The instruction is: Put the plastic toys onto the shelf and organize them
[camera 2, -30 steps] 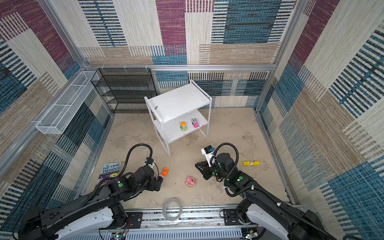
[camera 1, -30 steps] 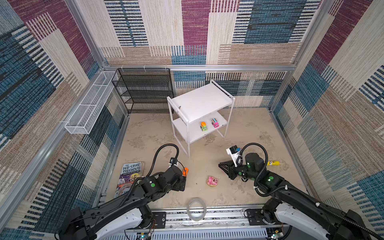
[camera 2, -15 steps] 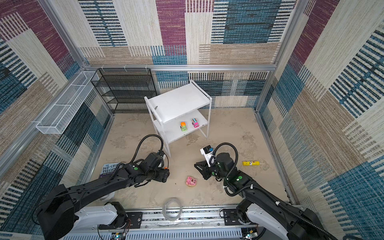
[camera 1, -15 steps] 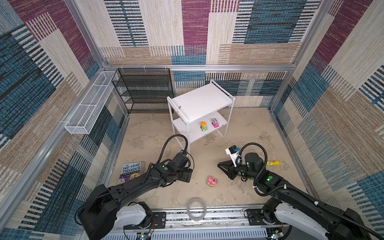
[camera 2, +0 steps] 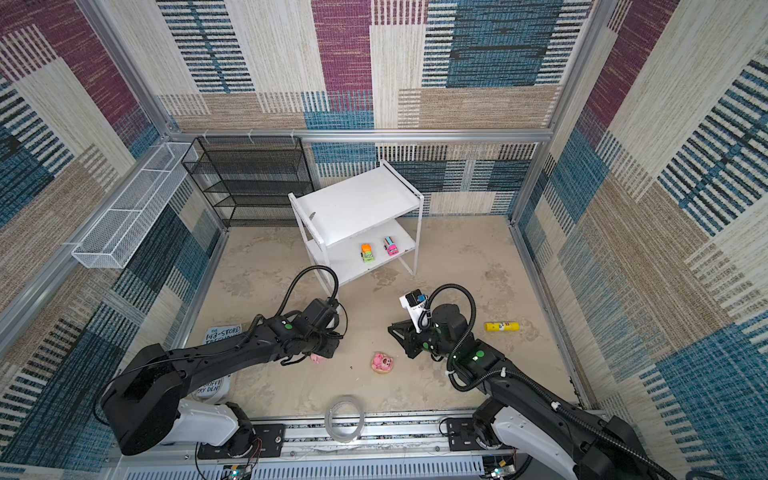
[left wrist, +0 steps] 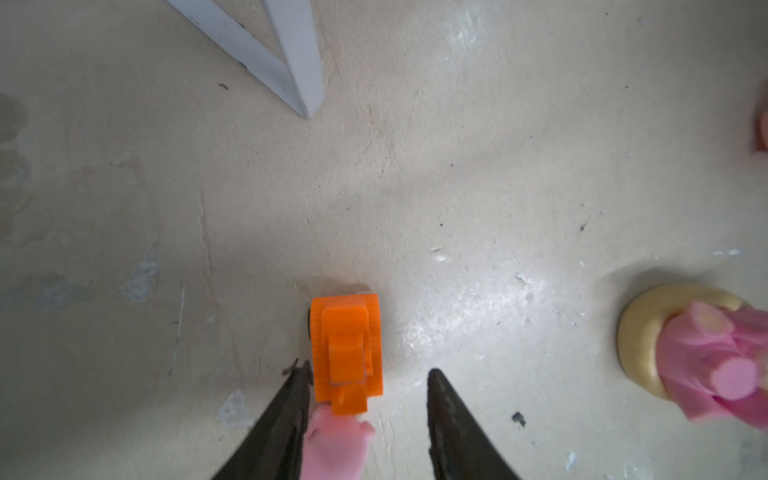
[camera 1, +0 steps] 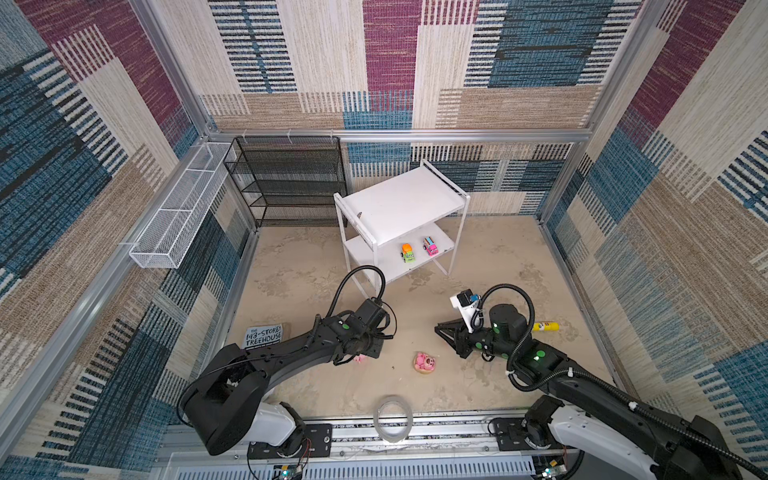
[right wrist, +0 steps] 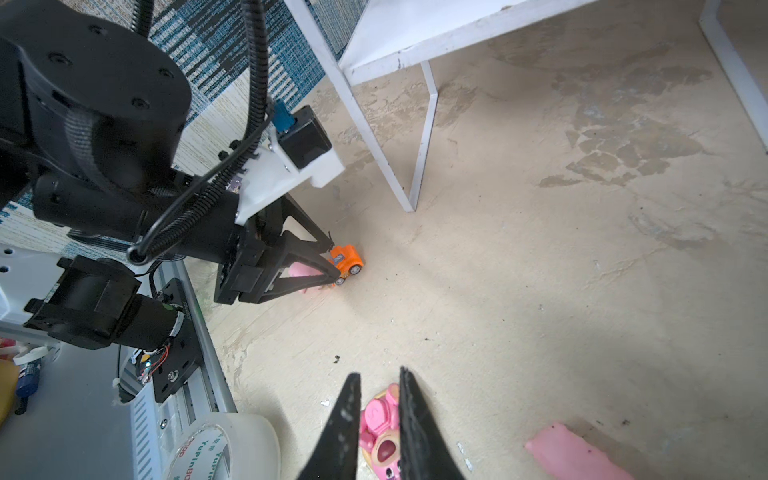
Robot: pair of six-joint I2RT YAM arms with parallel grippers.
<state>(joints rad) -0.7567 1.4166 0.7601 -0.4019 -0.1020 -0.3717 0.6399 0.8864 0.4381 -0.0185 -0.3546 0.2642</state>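
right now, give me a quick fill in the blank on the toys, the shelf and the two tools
1. The green-orange car and the pink car both stand on the ___ board of the shelf.
2. The car between the fingers of the left tool is coloured ___.
3. The pink bear lies on the ___, not on the shelf.
4. The right tool has its jaws ___.

Missing words: lower; orange; floor; part open.
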